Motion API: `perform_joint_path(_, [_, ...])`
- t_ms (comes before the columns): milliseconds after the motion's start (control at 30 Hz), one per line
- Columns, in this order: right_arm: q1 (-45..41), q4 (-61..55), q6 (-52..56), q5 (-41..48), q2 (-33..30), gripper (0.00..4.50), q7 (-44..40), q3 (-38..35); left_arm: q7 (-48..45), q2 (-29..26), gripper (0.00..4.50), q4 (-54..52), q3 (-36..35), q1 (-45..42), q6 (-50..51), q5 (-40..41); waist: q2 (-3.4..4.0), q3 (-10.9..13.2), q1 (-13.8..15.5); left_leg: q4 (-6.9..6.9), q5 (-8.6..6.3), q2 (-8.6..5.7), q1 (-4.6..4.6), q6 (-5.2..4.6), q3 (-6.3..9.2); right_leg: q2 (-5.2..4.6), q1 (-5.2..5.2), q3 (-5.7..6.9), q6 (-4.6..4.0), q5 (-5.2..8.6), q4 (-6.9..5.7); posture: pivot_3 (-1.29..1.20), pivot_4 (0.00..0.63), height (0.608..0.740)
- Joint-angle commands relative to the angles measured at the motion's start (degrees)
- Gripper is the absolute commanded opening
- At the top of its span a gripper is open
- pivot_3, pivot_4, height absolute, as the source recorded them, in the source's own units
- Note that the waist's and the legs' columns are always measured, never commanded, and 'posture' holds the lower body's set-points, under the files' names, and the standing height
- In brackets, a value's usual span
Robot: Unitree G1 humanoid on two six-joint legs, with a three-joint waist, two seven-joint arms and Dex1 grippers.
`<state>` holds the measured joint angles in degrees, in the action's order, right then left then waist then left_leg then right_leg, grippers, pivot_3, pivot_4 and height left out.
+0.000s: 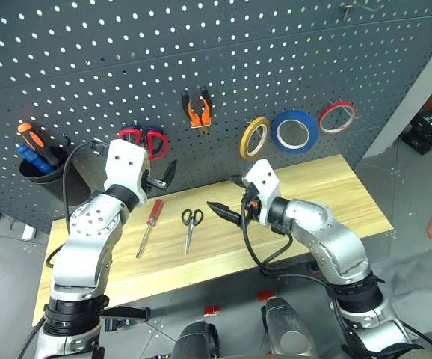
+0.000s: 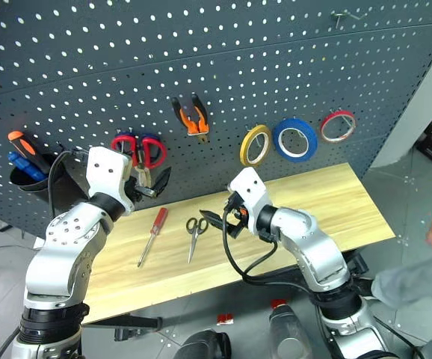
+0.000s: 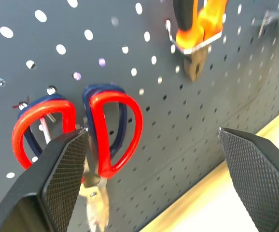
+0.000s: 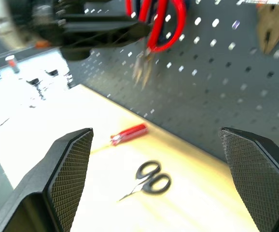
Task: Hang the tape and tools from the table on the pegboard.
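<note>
The blue tape [image 1: 294, 132], a wide flat ring, hangs on the dark grey pegboard [image 1: 223, 52] between a yellow roll [image 1: 254, 137] and a thin red roll [image 1: 336, 117]. The orange-and-black pliers [image 1: 197, 108] hang there too, handles up. On the light wood table [image 1: 335, 191] lie the slim red-handled screwdriver [image 1: 149, 226] and, just beside it, the small black-looped scissors [image 1: 191, 226]. The left gripper [image 1: 161, 177] hovers with fingers spread wide, empty, close before the larger red-and-blue scissors [image 3: 89, 140] on the board. The right gripper [image 1: 229, 199] hangs over the table near the small scissors, fingers wide apart, holding nothing.
</note>
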<state>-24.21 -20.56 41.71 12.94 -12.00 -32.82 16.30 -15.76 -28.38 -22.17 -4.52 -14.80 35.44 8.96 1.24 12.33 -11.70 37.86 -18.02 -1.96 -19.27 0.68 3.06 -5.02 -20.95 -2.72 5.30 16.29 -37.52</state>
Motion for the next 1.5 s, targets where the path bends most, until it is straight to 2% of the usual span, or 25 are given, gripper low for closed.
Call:
perform_joint_path(33, [0.3, -4.4, 0.8, 1.6, -1.4, 4.45, -2.1, 2.5, -2.0, 1.1, 4.5, 14.6, 6.8, 6.0, 13.8, -0.5, 0.16, -0.1, 0.0, -0.06, -0.06, 0.07, 0.28, 0.08, -0.01, 0.05, 0.3, 0.0, 0.02, 0.02, 0.15, -0.21, 0.282, 0.74])
perform_joint_path(133, [0.5, -4.7, 1.3, 1.5, -1.8, 4.45, -1.5, 3.1, -2.8, 1.8, 4.5, 15.9, 7.3, 6.6, 14.7, -0.5, 0.24, -0.2, 0.0, -0.07, -0.3, 0.3, 0.84, 0.17, -0.01, 0.24, 0.97, 0.06, 0.19, 0.13, 0.55, -0.21, 0.286, 0.74])
perform_joint_path(333, [0.9, -5.2, 1.7, 1.8, -2.5, 4.45, -0.7, 2.9, -3.6, 1.9, 4.5, 14.0, 6.2, 8.7, 10.4, -1.3, 0.25, -0.2, 0.0, -0.09, -0.48, 0.39, 1.37, 0.26, -0.01, 0.27, 1.21, 0.06, 0.39, 0.33, 0.64, -0.22, 0.289, 0.74])
perform_joint_path(467, [1.2, -5.6, 1.6, 2.0, -2.8, 4.45, -0.4, 3.0, -3.1, 1.5, 4.5, 9.2, 3.1, 11.6, -5.5, -3.4, 0.25, -0.1, -0.4, -0.12, -0.52, 0.46, 1.37, 0.31, -0.03, 0.3, 1.2, 0.03, 0.42, 0.38, 0.64, -0.22, 0.29, 0.74])
perform_joint_path(533, [1.5, -5.9, 1.8, 2.1, -2.8, 4.45, -0.1, 2.7, -5.1, 0.9, 4.5, 4.5, -0.7, 12.8, -12.7, -1.8, 0.03, 0.3, -0.8, -0.3, -0.54, 0.53, 1.26, 0.35, -0.18, 0.32, 1.17, -0.09, 0.38, 0.37, 0.64, -0.22, 0.289, 0.74])
perform_joint_path(567, [1.7, -6.1, 1.9, 2.3, -2.9, 4.45, 0.1, 2.5, -5.9, 0.6, 4.5, 2.7, -2.3, 13.2, -14.8, -1.0, -0.89, 1.1, -0.8, -0.4, -0.53, 0.53, 1.04, 0.37, -0.23, 0.33, 0.79, -0.17, 0.14, 0.24, 0.51, -0.22, 0.289, 0.74])
perform_joint_path(600, [1.9, -6.3, 2.1, 2.5, -2.9, 4.45, 0.2, 2.3, -6.2, -0.7, 4.5, 1.2, -3.6, 13.7, -18.7, -1.9, -1.8, 1.6, -0.3, -0.37, -0.43, 0.72, 0.36, 0.51, -0.05, 0.49, 0.15, -0.07, -0.06, 0.13, 0.37, -0.22, 0.289, 0.74])
perform_joint_path(633, [2.2, -6.5, 2.4, 2.8, -3.1, 4.45, 0.3, 2.1, -6.0, -1.3, 4.5, -0.3, -5.3, 14.1, -20.0, -2.2, -2.15, 1.7, 0.4, 0.04, -0.17, 0.98, -0.96, 0.93, 0.42, 0.76, -1.05, 0.2, -0.58, -0.2, 0.26, -0.21, 0.286, 0.74])
perform_joint_path(667, [2.4, -6.7, 2.6, 2.9, -3.3, 4.45, 0.3, 2.0, -5.8, -1.7, 4.5, -1.2, -6.5, 14.4, -20.9, -2.1, -2.22, 1.7, 1.0, 0.54, 0.13, 1.18, -2.35, 1.46, 0.76, 0.96, -2.23, 0.36, -0.77, -0.33, -0.05, -0.21, 0.286, 0.74])
perform_joint_path(700, [2.6, -6.8, 2.6, 3.1, -3.6, 4.45, 0.2, 1.9, -6.1, -2.4, 4.5, -2.3, -7.3, 15.0, -21.5, -2.4, -2.23, 1.8, 1.4, 1.12, 0.19, 1.22, -3.47, 1.56, 1.11, 0.95, -3.11, 0.56, -0.82, -0.37, -0.39, -0.2, 0.282, 0.74])
perform_joint_path(733, [2.7, -6.8, 2.6, 3.1, -3.7, 4.45, 0.1, 1.9, -6.7, -2.9, 4.5, -3.1, -7.5, 15.7, -21.6, -2.3, -2.1, 1.9, 1.9, 1.19, 0.22, 1.22, -3.84, 1.62, 1.11, 0.89, -3.53, 0.61, -0.86, -0.39, -0.58, -0.2, 0.281, 0.74])
perform_joint_path(833, [2.6, -6.5, 2.3, 3.4, -4.0, 4.45, 0.0, 1.7, -8.5, -4.3, 4.5, -4.9, -7.1, 17.6, -20.1, -2.0, -1.81, 2.0, 2.7, 1.01, 0.2, 1.21, -3.77, 1.57, 0.87, 0.75, -3.36, 0.55, -0.92, -0.41, -0.22, -0.19, 0.276, 0.74])
perform_joint_path(933, [2.1, -5.8, 2.0, 3.5, -3.9, 4.45, 0.3, 1.5, -10.3, -5.1, 4.5, -4.6, -6.7, 19.8, -17.0, -1.4, -1.86, 2.2, 2.8, 0.95, 0.01, 1.2, -3.55, 1.2, 0.69, 0.8, -3.21, 0.51, -1.07, -0.5, -0.2, -0.19, 0.276, 0.74])
perform_joint_path(1100, [1.7, -5.3, 1.6, 3.2, -4.1, 4.45, 0.3, 1.4, -10.3, -4.1, 4.5, -3.4, -5.7, 20.0, -13.9, -1.7, -2.06, 2.8, 3.6, 0.99, 0.06, 1.3, -3.53, 1.13, 0.76, 1.01, -3.26, 0.6, -1.24, -0.61, -0.46, -0.19, 0.277, 0.74])
perform_joint_path(1333, [1.5, -5.4, 1.6, 2.9, -4.6, 4.45, 0.1, 1.8, -12.4, -5.1, 4.5, -0.7, -1.3, 19.3, -0.3, -0.8, -2.08, 2.9, 3.6, 1.0, 0.07, 1.29, -3.54, 1.12, 0.69, 1.07, -3.27, 0.59, -1.24, -0.61, -0.43, -0.19, 0.277, 0.74])
perform_joint_path(1500, [1.1, -5.8, 2.1, 3.2, -5.2, 4.45, -0.2, 1.4, -19.0, -9.5, 4.5, -2.6, 3.0, 19.1, -5.0, -1.4, -2.2, 3.1, 3.6, 1.0, 0.08, 1.36, -3.55, 1.13, 0.7, 1.06, -3.31, 0.6, -1.25, -0.61, -0.47, -0.21, 0.285, 0.74])
